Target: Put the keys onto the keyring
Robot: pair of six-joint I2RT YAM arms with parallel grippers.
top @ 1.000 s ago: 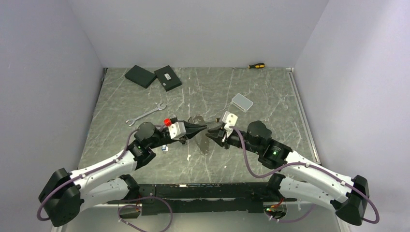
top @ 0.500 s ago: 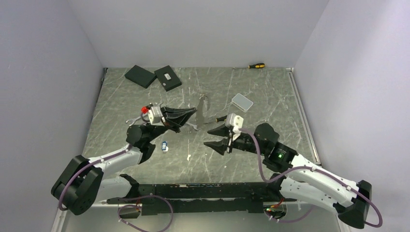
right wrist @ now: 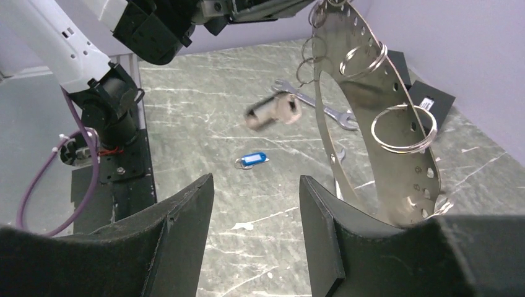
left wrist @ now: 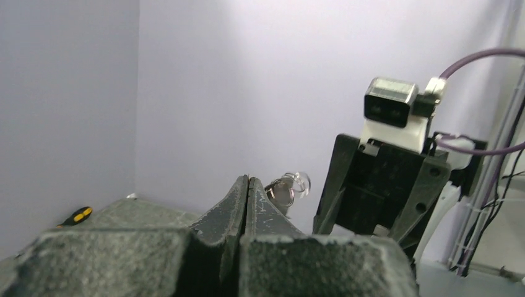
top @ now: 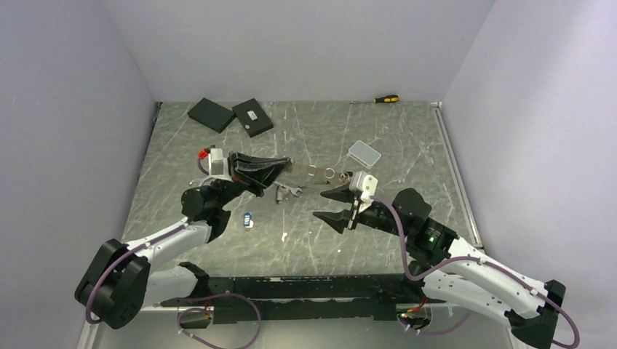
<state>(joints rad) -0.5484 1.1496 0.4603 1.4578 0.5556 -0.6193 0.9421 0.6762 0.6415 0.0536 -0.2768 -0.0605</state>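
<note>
Since a second ago the right hand (top: 320,205) has been opened, empty, while the perforated plate (right wrist: 353,154) is kept clamped in the closed left hand (top: 285,166) above the bench (top: 327,131). One blue tag (right wrist: 254,159) is seen nearest. Two large rings (right wrist: 342,60) are counted on the plate, the keyring (right wrist: 373,129) being the lower one; smaller ones are cut off. One spanner (right wrist: 306,99) is seen beyond on the bench, partly hidden.

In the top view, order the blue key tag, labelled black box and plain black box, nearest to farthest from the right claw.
1. blue key tag, left of the right claw
2. labelled black box, far left
3. plain black box, leftmost, far edge
</note>
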